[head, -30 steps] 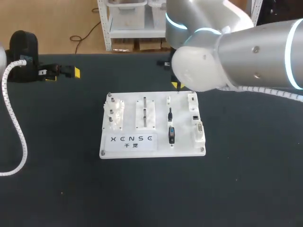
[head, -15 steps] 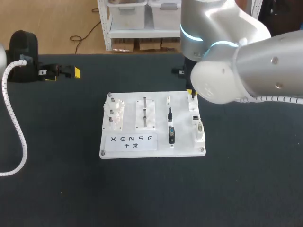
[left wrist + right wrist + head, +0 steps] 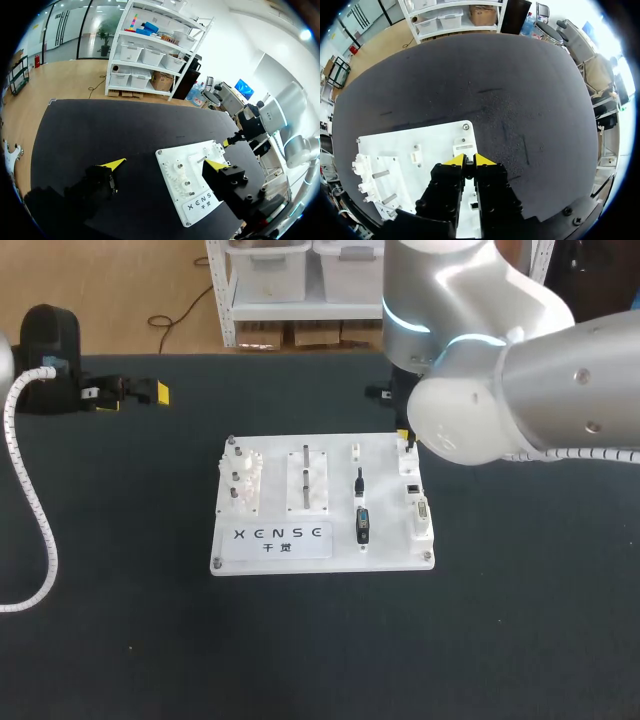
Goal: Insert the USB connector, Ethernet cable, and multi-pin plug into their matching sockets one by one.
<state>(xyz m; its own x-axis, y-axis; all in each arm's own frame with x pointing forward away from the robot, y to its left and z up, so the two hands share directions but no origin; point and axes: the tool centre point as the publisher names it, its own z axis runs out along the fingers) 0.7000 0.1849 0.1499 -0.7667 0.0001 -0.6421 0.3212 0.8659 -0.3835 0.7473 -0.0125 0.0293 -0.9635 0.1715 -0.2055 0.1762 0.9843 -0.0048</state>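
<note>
The white board (image 3: 385, 502) lies mid-table. My right gripper (image 3: 404, 438) hangs over its back right corner, just above the rearmost white socket (image 3: 408, 455). In the right wrist view the right gripper (image 3: 469, 161) is shut on a thin dark connector, seemingly the USB connector (image 3: 469, 170), over that socket (image 3: 464, 148). The black Ethernet plug (image 3: 359, 481) and the multi-pin plug (image 3: 362, 526) rest in the board's holders. My left gripper (image 3: 150, 393) sits far off at the table's back left, open and empty (image 3: 165, 164).
White gear and peg fixtures (image 3: 242, 480) and a slotted block (image 3: 308, 480) occupy the board's left half. Two more sockets (image 3: 421, 518) line its right edge. A white coiled cable (image 3: 30, 500) trails over the table's left side.
My right arm has swung right, carrying the connector from above the board's middle column to above the back right socket. The left arm has not moved.
</note>
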